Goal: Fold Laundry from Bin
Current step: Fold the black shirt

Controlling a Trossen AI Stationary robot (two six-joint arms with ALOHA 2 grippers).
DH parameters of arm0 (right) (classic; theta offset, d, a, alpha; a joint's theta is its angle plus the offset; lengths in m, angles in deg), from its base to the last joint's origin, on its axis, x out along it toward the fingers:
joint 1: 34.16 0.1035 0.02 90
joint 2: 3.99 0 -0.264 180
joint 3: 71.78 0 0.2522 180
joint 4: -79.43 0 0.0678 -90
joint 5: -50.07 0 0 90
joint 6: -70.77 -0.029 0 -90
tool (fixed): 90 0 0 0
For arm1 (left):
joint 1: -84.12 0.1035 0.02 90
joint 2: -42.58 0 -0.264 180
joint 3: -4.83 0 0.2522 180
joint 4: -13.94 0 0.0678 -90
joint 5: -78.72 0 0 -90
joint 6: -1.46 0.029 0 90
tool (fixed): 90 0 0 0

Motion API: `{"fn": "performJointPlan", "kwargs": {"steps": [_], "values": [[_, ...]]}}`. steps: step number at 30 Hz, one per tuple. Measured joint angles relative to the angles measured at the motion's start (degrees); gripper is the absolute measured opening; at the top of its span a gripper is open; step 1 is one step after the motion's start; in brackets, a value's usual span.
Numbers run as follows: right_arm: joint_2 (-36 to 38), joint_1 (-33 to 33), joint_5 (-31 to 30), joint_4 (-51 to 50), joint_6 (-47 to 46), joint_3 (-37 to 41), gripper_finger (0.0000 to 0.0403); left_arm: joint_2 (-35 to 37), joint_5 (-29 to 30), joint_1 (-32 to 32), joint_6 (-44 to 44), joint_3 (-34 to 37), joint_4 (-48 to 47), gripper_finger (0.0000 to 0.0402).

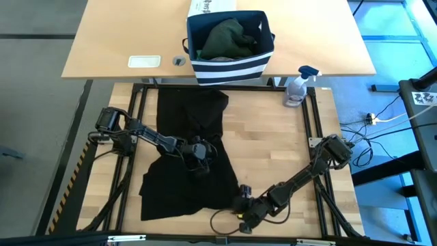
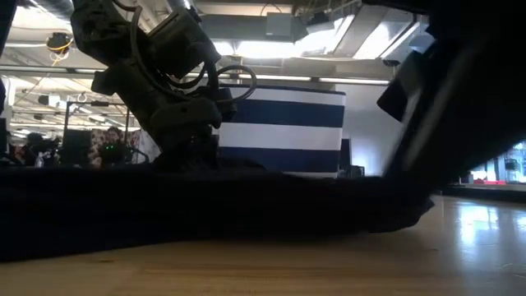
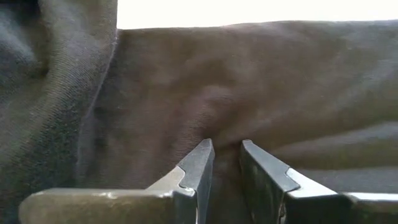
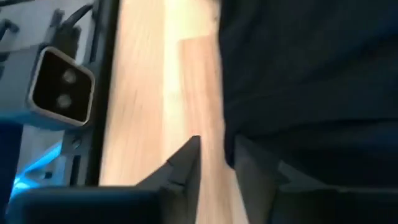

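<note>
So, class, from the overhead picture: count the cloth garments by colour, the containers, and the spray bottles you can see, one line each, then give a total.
Black garment, spread on the table: 1
Dark green garment, in the striped bin: 1
Striped bin: 1
White box behind the bin: 1
Spray bottle: 1
Total: 5

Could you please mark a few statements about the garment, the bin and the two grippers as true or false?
1. A black garment lies spread on the wooden table. True.
2. The bin is empty. False: a dark green garment sits inside it.
3. The left gripper is pressed into the black garment. True: cloth puckers between its narrowly parted fingers.
4. The right gripper is over the bin. False: it is low at the garment's near right edge, with bare wood showing in the gap between its fingers.
5. A spray bottle stands left of the bin. False: it stands to the bin's right.
</note>
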Motion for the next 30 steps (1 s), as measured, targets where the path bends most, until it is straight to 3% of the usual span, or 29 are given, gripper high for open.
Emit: {"fn": "performJointPlan", "kwargs": {"steps": [7,11,18,25,30], "values": [[1.1,0.0,0.6,-1.0,0.2,0.0,0.0201,0.1,-2.8,0.3,0.0,-0.3,0.1,0.0080],[3.9,0.0,-4.1,-5.7,0.2,0.0,0.0233,1.9,-6.8,0.5,0.0,-0.4,-0.9,0.0080],[8.0,-0.6,-13.9,-14.4,0.2,0.0,0.0231,9.4,-6.7,-0.7,1.5,-0.6,-2.7,0.0080],[7.5,-4.9,-12.0,-15.1,1.8,0.0,0.0221,18.0,-5.9,-5.5,0.5,-0.7,-7.9,0.0080],[6.8,-6.9,-9.6,-17.7,3.8,0.0,0.0220,19.9,-3.3,-11.8,-3.5,-0.7,-11.4,0.0080]]}}
